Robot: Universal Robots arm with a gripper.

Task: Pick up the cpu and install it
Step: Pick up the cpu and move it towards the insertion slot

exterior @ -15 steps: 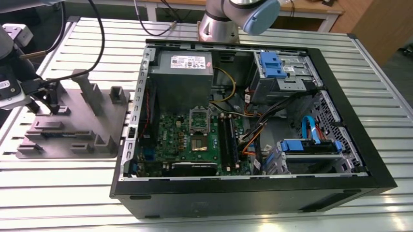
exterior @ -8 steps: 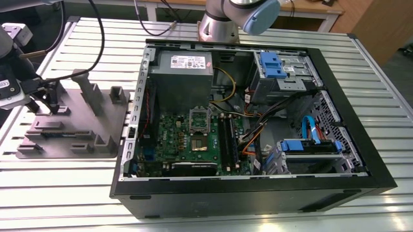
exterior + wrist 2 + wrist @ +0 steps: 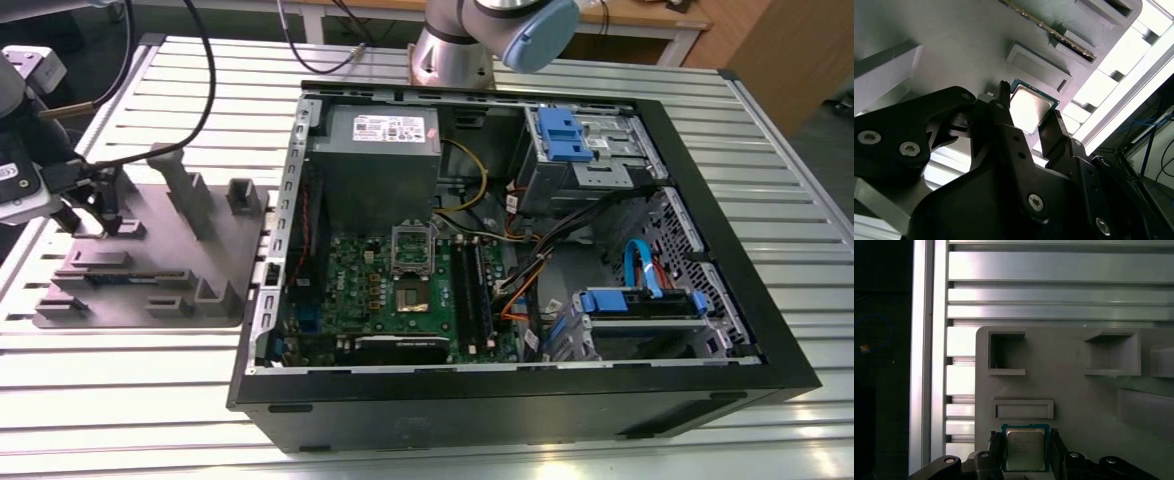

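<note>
My gripper (image 3: 1026, 436) is clamped on the cpu (image 3: 1025, 452): in both wrist views one black finger (image 3: 1004, 117) sits against each of two opposite edges of the chip, whose silver-grey top faces up between them. I cannot tell whether the chip rests on the surface below or has come clear of it.

The cpu is over the grey tray (image 3: 1079, 400), close to one of its edges and just beside a shallow rectangular pocket (image 3: 1023, 410). In the second wrist view a memory stick (image 3: 1054, 34) stands in a slot farther across the tray.

In the exterior view the tray lies on the slatted aluminium table (image 3: 134, 400) at the exterior view's left, with the arm's wrist above its far left corner. The open computer case (image 3: 534, 405) lies to the tray's right, well apart from the chip, with the green motherboard (image 3: 367, 300) and its socket (image 3: 411, 297) facing up inside it.
</note>
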